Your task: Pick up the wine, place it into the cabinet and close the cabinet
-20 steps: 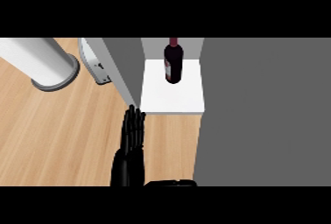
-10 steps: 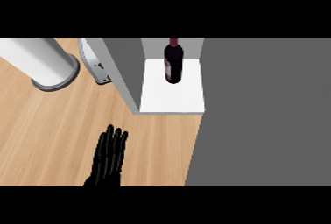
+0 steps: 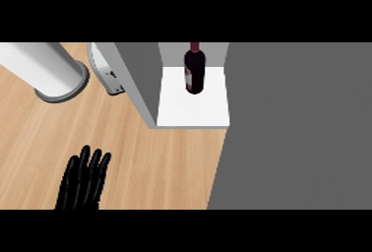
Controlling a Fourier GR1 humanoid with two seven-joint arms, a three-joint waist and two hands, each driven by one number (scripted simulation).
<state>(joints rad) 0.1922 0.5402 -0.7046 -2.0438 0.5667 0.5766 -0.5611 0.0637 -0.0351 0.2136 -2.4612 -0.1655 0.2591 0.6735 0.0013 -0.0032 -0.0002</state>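
One hand (image 3: pixel 83 178) shows, low in the left of the frame, flat over the wooden counter (image 3: pixel 167 162) with its fingers straight and lying side by side, holding nothing. By its place at the left of the view it reads as the robot's left hand; the right hand is nowhere in view.

Further up, near the centre, the cabinet (image 3: pixel 193 106) stands open, its white floor bare toward the front edge. Its door (image 3: pixel 138 81) shows as a grey panel swung out at the cabinet's right side, filling the right of the frame. Just left of the cabinet a small grey fitting (image 3: pixel 109 76) shows, too unclear to name.

The wine (image 3: pixel 194 69) stands upright deep in the cabinet, near the top centre of the frame, well apart from the hand.

At the upper left a pale cylinder (image 3: pixel 44 69) rests on the counter, left of the cabinet.

With the bottle inside, closing appears to be what is left. The risks: a push landing on the door's edge rather than its face might slide off, and the hand sweeping up could knock the cylinder.
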